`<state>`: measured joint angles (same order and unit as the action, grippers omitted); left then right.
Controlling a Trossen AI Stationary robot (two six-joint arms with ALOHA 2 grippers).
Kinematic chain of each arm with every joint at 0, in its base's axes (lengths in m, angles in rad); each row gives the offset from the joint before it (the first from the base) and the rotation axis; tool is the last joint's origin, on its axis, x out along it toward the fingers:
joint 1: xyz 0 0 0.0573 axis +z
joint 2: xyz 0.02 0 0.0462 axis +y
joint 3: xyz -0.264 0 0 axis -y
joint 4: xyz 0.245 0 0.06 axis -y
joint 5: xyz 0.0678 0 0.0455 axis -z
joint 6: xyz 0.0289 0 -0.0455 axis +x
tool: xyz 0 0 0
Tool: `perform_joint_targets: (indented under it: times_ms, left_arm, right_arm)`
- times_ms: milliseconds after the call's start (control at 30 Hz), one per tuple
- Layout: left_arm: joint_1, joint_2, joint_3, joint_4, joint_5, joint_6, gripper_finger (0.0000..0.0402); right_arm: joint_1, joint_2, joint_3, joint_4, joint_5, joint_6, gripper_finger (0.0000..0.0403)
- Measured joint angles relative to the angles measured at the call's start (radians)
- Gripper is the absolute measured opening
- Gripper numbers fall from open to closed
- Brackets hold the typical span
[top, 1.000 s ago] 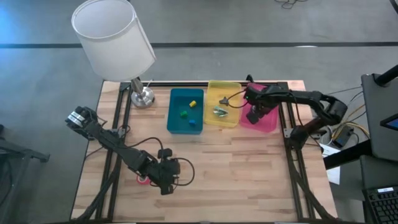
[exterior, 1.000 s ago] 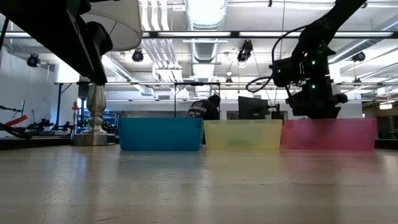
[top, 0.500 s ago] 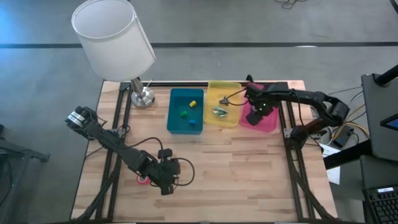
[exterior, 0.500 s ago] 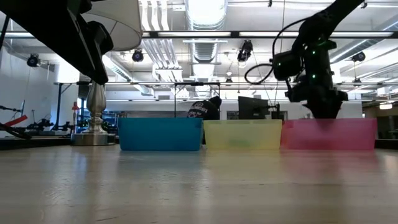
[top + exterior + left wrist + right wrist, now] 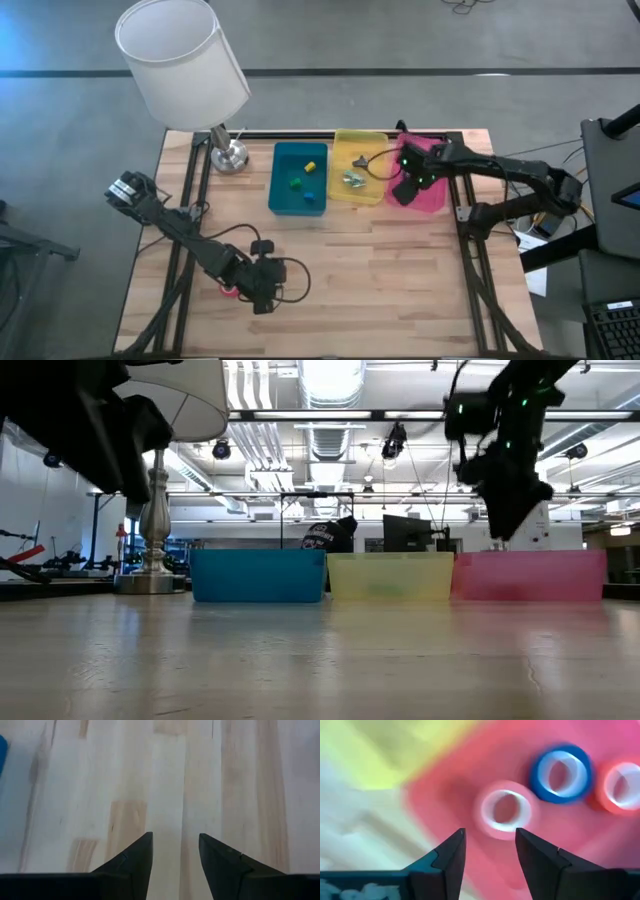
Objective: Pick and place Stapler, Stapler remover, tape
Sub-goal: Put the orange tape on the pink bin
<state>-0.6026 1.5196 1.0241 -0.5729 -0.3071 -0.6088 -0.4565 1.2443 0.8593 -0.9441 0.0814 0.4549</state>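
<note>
In the right wrist view three tape rolls lie flat on the floor of the pink bin point(image 5: 470, 780): a pink one point(image 5: 506, 810), a blue one point(image 5: 561, 770) and a red one point(image 5: 622, 785). My right gripper point(image 5: 490, 847) hangs open and empty above them, over the pink bin's near-left corner point(image 5: 402, 192). A fourth, red-pink roll point(image 5: 230, 290) lies on the table near the front left, partly hidden by my left arm. My left gripper point(image 5: 258, 298) is beside it, open over bare wood point(image 5: 175, 852). A small metal item point(image 5: 353, 179) lies in the yellow bin point(image 5: 358, 140).
Three bins stand in a row at the table's far side: blue point(image 5: 282, 180) with small coloured blocks, yellow, and pink point(image 5: 432, 195). A lamp point(image 5: 228, 155) stands at the far left corner. Bare wood stretches across the middle and near right.
My right gripper has risen out of the pink bin and now hangs above its rim, with its arm swung toward the table's right edge. My left arm has shifted slightly toward the table's left edge.
</note>
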Motion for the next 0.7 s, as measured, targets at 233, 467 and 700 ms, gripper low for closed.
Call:
perform_joint_targets:
  times_ms: [233, 467, 700]
  left_arm:
    - [-0.047, 0.0, 0.044, -0.27, 0.052, -0.123, 0.0155]
    - [-0.092, 0.0, 0.028, -0.579, 0.199, -0.359, 0.013]
    - [-0.11, 0.0, -0.092, -0.501, 0.405, -0.365, 0.0124]
  right_arm:
    - [0.307, -0.069, -0.008, 0.223, 0.017, 0.073, 0.0169]
    - [0.525, -0.03, -0.018, 0.448, 0.077, 0.07, 0.0169]
    - [0.603, 0.044, -0.018, 0.586, 0.079, 0.04, 0.0169]
